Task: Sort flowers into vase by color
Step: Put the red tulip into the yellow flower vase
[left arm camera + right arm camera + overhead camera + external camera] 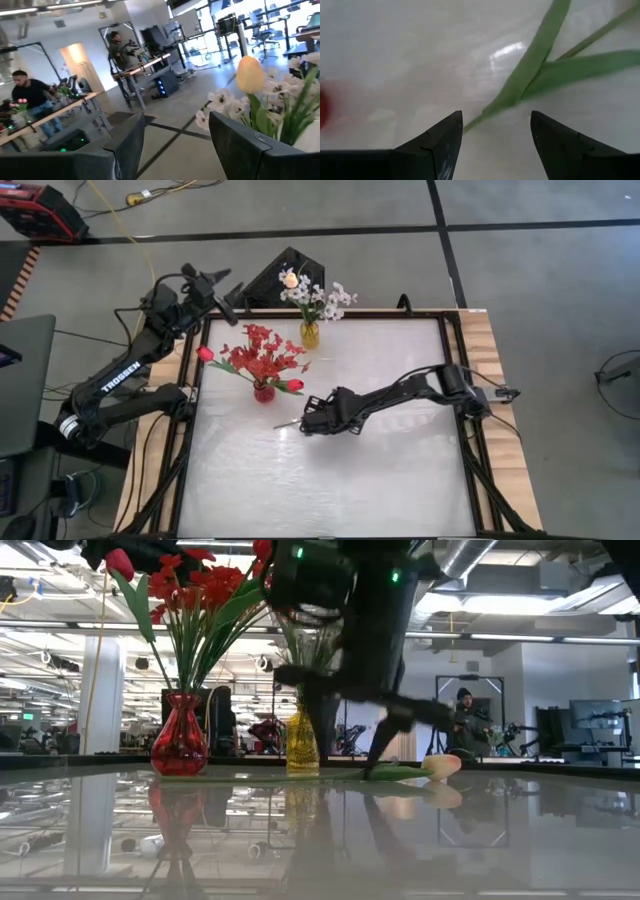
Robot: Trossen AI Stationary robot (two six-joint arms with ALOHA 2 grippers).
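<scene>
A cream-yellow tulip (441, 765) lies flat on the white table with its green leaves (540, 70) spread. My right gripper (303, 423) is low over its stem (492, 107). The gripper is open, with one finger on either side of the stem's lower end, and no touch shows. The red vase (263, 391) holds red sprays and red tulips. The yellow vase (310, 335) holds white blossoms and a cream tulip (250, 74). My left gripper (228, 292) is open, raised over the table's far left corner and facing the yellow vase's flowers.
Both vases stand in the far left part of the table, the red vase (180, 736) close to my right gripper. A wooden frame (490, 380) borders the table. A black triangular stand (285, 272) sits beyond the far edge. People work at benches in the room behind.
</scene>
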